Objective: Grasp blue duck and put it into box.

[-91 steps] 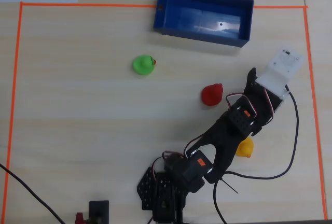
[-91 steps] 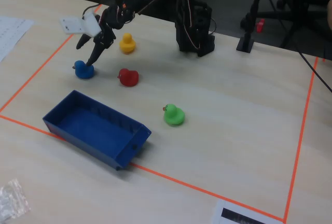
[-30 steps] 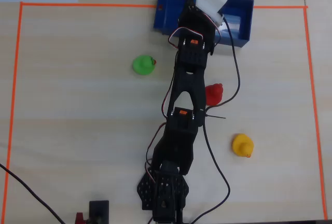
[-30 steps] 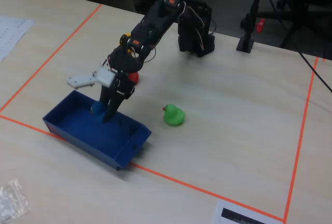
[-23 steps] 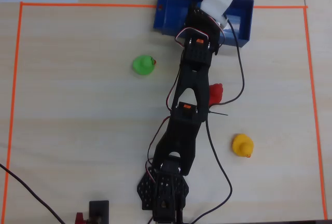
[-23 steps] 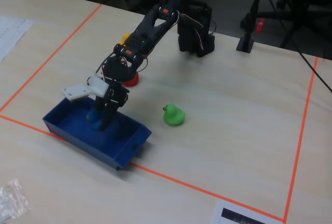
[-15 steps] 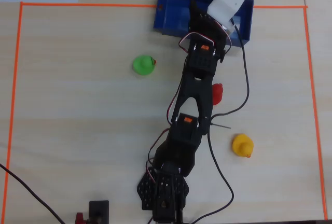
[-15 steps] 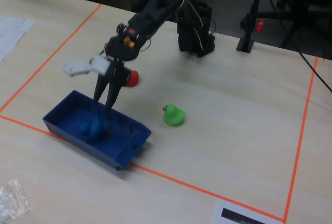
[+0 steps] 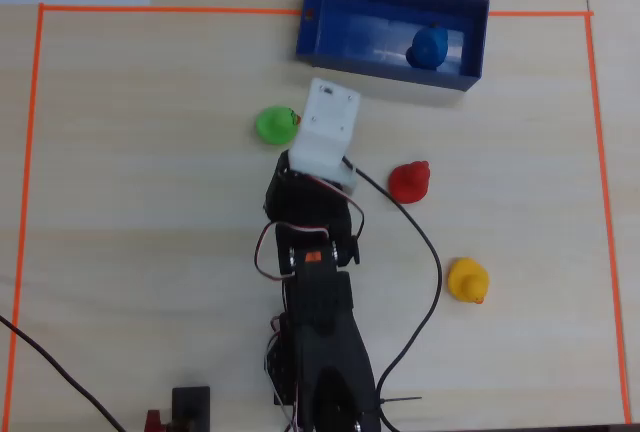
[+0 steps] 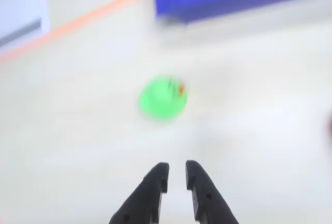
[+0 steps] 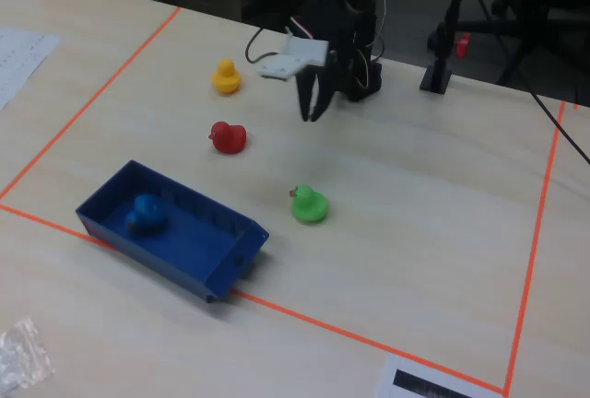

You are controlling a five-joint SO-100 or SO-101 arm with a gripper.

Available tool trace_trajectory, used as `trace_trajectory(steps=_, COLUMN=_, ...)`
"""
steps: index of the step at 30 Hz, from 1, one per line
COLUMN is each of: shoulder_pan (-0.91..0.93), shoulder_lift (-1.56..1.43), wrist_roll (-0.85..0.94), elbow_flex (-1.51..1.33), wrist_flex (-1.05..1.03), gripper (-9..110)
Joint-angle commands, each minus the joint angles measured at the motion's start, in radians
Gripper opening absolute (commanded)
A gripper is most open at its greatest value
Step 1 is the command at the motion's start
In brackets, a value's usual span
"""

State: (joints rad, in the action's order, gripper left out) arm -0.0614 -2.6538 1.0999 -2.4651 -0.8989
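The blue duck (image 9: 428, 48) sits inside the dark blue box (image 9: 385, 74), near its right end in the overhead view; in the fixed view the duck (image 11: 146, 212) is at the left end of the box (image 11: 161, 267). My gripper (image 10: 177, 175) hangs above bare table, apart from the box, with the green duck (image 10: 162, 97) ahead of it. Its black fingers stand nearly together with a narrow gap and hold nothing. It also shows in the fixed view (image 11: 312, 112). In the overhead view the white wrist mount (image 9: 328, 127) hides the fingers. The wrist view is blurred.
A green duck (image 9: 274, 124), a red duck (image 9: 410, 181) and a yellow duck (image 9: 467, 280) stand loose on the wooden table. Orange tape (image 9: 30, 152) frames the work area. A black cable (image 9: 430, 252) runs past the red duck.
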Motion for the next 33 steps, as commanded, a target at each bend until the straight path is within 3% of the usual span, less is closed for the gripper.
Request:
trace_trajectory(steps=1, shoulder_pan=-0.023, shoulder_lift=-0.298, wrist_roll=0.02, elbow_flex=-0.298, wrist_flex=-0.021, gripper=0)
trace_trajectory(steps=7, shoulder_pan=-0.015, shoulder_lift=-0.572, wrist_roll=0.055, elbow_flex=-0.632, wrist_flex=-0.16, gripper=0)
trace_trajectory(steps=12, shoulder_pan=-0.02, shoulder_lift=-0.657, wrist_roll=0.101, elbow_flex=-0.644, wrist_flex=-0.402, gripper=0)
trace_trajectory(steps=33, shoulder_pan=-0.011, shoulder_lift=-0.657, wrist_roll=0.112, elbow_flex=-0.646, wrist_flex=-0.405, gripper=3)
